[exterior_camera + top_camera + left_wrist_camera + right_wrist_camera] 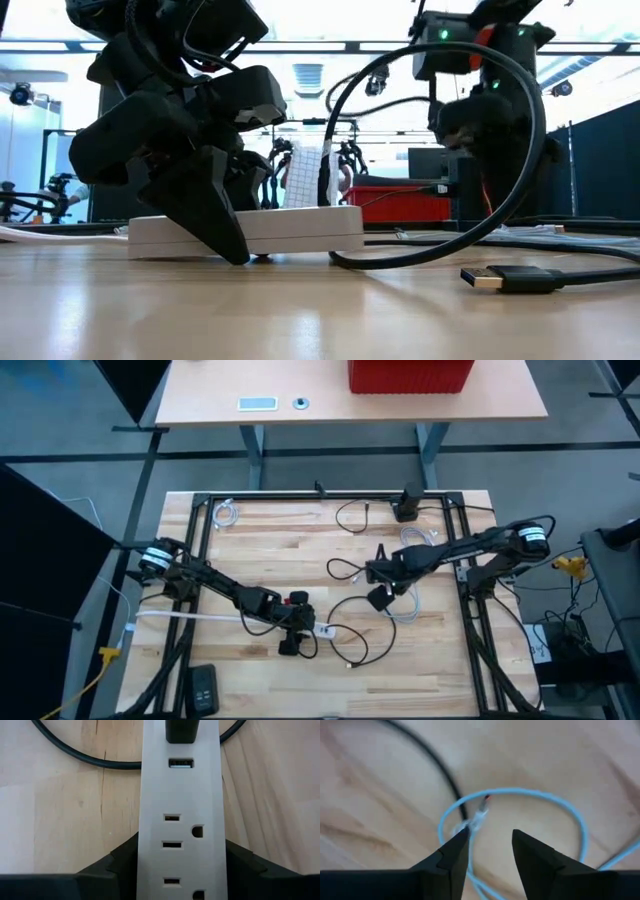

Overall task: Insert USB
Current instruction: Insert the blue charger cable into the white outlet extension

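Currently, the left gripper (175, 870) clamps the white power strip (180, 820) flat on the table (300, 550); its free USB port (180, 763) faces up. The right gripper (490, 845) hovers part open, empty, over a pale blue cable (520, 795). Next: grasp a plug and align it with the port.

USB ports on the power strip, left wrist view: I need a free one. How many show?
2 on the power strip: one free USB port above the outlets, one beyond it already holding a black plug. Others may be hidden.
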You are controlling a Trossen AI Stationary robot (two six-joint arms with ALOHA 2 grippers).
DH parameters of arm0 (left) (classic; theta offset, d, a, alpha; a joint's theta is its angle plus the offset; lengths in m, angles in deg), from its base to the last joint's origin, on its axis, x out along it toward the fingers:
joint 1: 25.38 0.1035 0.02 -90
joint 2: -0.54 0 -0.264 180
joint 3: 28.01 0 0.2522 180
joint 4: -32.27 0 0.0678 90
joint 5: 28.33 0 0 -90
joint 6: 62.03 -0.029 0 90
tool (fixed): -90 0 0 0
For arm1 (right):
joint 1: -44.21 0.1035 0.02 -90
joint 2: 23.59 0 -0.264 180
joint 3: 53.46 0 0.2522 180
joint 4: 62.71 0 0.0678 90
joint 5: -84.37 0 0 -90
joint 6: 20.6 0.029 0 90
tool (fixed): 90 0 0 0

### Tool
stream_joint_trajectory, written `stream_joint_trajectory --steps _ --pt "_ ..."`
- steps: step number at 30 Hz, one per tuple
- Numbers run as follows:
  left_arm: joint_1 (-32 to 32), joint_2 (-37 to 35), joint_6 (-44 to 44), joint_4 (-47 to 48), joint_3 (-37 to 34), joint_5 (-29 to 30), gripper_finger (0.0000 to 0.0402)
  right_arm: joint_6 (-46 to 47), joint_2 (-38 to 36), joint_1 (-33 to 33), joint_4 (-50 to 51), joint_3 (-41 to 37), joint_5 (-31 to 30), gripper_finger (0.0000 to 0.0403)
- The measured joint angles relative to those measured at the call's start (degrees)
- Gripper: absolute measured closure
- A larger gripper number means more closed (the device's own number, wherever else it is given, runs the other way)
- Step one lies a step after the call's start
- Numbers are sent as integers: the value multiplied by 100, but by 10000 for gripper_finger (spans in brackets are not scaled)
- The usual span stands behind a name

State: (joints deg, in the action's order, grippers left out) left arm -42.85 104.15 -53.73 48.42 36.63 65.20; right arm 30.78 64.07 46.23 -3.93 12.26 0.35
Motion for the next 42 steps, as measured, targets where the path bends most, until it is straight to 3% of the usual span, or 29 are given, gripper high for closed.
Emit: stream_joint_trajectory --steps 7,12,20,25,28,39,42 --pt "0 0 -3 -3 0 7 209 2 262 294 -294 0 -245 225" --pt "0 2 37 -3 0 9 209 -99 427 261 -336 -2 -468 225" --pt "0 2 126 -3 0 13 209 -363 727 261 -378 -15 -452 268" --pt "0 2 132 -5 0 17 209 -1132 763 272 -369 -22 -490 345" --pt "0 2 136 -3 0 20 209 -1923 740 272 -372 -23 -470 389" --pt "0 2 141 -8 0 19 209 -6613 535 448 -307 0 49 386" --pt "0 2 141 -11 0 20 209 -7481 436 485 -273 7 48 386"
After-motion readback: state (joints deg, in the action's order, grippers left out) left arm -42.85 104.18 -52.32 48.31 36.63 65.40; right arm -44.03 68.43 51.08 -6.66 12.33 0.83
